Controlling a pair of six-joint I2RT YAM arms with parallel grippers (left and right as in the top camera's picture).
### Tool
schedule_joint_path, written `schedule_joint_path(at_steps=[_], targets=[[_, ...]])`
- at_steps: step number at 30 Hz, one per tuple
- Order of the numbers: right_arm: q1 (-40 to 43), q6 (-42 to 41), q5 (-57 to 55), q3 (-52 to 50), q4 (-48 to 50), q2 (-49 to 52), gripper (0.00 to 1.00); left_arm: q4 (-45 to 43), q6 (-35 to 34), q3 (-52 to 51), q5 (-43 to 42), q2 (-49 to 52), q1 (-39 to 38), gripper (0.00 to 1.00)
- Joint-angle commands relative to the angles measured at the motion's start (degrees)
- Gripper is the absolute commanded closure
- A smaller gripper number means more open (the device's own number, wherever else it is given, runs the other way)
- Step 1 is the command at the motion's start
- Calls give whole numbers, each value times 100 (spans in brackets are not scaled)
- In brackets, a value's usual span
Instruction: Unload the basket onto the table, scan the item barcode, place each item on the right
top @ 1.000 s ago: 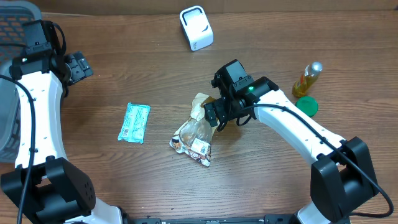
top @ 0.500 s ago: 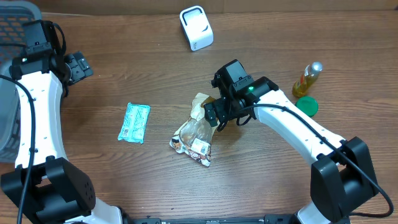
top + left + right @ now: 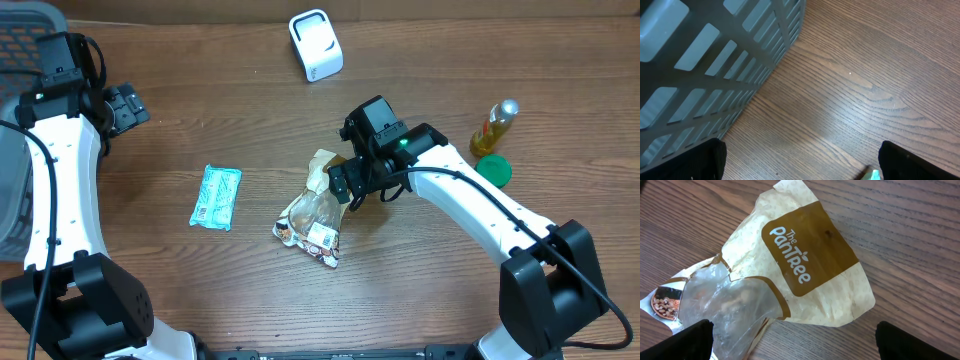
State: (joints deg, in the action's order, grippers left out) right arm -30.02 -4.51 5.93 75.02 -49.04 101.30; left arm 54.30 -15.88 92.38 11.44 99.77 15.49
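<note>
A tan and clear snack bag (image 3: 312, 208) printed "The PanTree" (image 3: 805, 265) lies mid-table, with a white barcode label (image 3: 322, 237) near its lower end. My right gripper (image 3: 362, 188) hovers just over the bag's upper right part, open, its black fingertips (image 3: 690, 340) wide apart with the bag's edge and bare wood between them (image 3: 790, 342). A white scanner (image 3: 315, 45) stands at the back of the table. My left gripper (image 3: 122, 105) is far left near the basket, open and empty (image 3: 800, 162).
A teal packet (image 3: 216, 197) lies left of the bag; a sliver of the packet (image 3: 872, 175) shows by my left finger. A grey slotted basket (image 3: 715, 55) fills the far left corner (image 3: 25, 30). An oil bottle (image 3: 497, 125) and green lid (image 3: 493, 170) stand at the right.
</note>
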Motion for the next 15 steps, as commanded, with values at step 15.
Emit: schedule_joint_path(at_steps=[15], targets=[[26, -24, 94, 122, 566, -90, 0, -13, 66, 101, 72, -52, -17, 1]])
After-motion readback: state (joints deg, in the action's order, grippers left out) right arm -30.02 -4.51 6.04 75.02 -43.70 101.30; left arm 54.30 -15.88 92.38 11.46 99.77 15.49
